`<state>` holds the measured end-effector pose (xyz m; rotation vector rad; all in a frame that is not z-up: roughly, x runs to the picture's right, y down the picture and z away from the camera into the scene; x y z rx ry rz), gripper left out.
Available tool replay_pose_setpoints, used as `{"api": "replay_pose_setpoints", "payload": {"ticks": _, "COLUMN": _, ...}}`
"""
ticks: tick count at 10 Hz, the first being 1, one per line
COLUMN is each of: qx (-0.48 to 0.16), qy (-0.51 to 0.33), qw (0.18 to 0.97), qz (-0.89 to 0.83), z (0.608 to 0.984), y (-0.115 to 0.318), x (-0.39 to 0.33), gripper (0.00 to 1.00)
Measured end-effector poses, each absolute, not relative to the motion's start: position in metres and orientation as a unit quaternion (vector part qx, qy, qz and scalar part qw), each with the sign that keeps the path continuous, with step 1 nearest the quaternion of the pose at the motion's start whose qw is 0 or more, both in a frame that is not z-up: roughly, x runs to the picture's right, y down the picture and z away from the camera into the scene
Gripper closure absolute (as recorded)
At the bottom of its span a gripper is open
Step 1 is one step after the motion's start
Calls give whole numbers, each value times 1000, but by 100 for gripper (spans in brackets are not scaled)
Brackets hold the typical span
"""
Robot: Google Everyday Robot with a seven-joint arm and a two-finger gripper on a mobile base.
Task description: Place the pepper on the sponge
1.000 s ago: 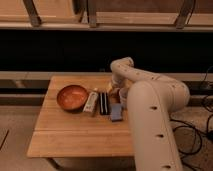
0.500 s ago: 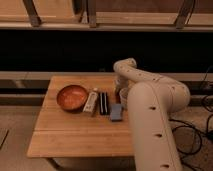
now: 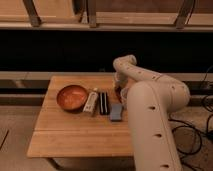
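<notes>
- A wooden surface (image 3: 75, 140) stands in the middle of the room.
- A round orange-brown bowl (image 3: 71, 96) sits on the left part of it.
- Just to the right of the bowl lies a white carton (image 3: 91, 101).
- Next to the carton lies a dark striped block (image 3: 103, 102).
- The sponge (image 3: 116, 111) is blue-grey. It lies flat on the surface, just right of the striped block and a bit nearer the front.
- A big white arm (image 3: 150, 115) comes up from the right side and bends over the back right part of the surface.
- The gripper (image 3: 120, 93) hangs low there, just behind the sponge and beside the far end of the striped block.
- Its fingers are pressed together.
- A small dark red spot at the tip looks like the pepper (image 3: 118, 95). It is behind the sponge, not on it.
- I cannot tell if the fingers pinch the pepper or only touch it.
- Black cables (image 3: 206, 102) lie on the floor at the right.
</notes>
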<state>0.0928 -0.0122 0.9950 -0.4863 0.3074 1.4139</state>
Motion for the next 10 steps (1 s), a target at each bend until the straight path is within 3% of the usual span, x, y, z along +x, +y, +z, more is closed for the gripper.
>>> {"api": "replay_pose_setpoints", "payload": {"ticks": 5, "qx": -220, "qy": 67, "qw": 741, "qz": 631, "z": 956, "y": -64, "x": 31, "gripper": 100}}
{"api": "replay_pose_setpoints", "payload": {"ticks": 10, "qx": -191, "qy": 139, "qw": 734, "qz": 637, "z": 887, "y": -15, "x": 44, "gripper": 100}}
